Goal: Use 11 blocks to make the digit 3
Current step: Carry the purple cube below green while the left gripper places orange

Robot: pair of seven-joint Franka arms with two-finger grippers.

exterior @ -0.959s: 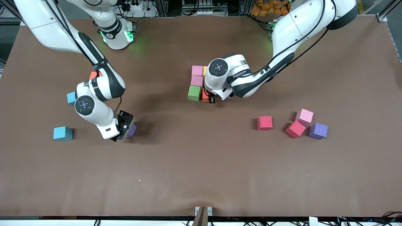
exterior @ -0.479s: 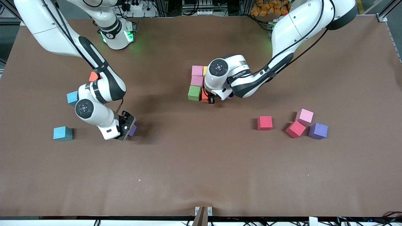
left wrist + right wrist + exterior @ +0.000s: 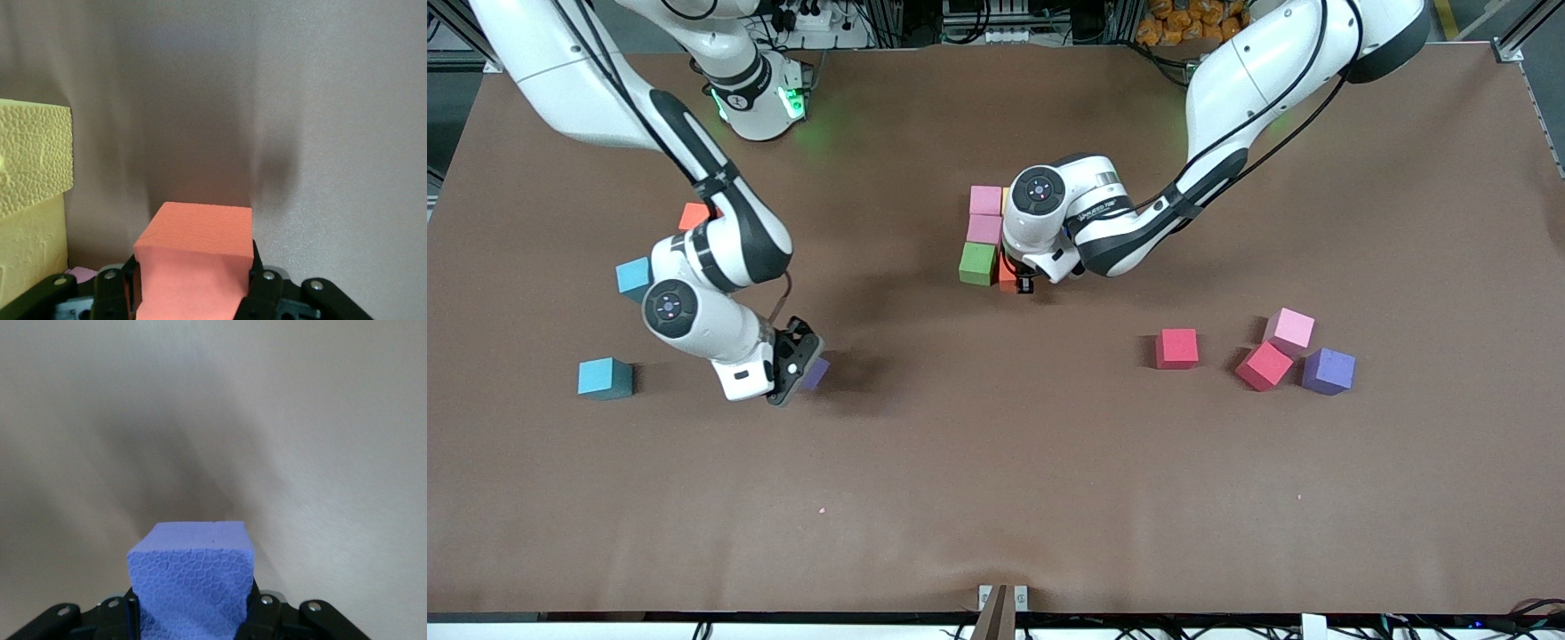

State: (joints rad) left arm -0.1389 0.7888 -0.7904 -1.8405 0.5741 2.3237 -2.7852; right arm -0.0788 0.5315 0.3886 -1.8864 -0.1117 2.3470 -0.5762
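Purple block (image 3: 192,577) clamped in right end effector (image 3: 799,366), toward the right arm's end of the tabletop (image 3: 996,498). Left end effector (image 3: 1021,277) grips orange block (image 3: 193,257) beside green block (image 3: 977,263); pink blocks (image 3: 984,213) touch, forming a column.

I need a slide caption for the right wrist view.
Right gripper shut on a purple block above the brown table.
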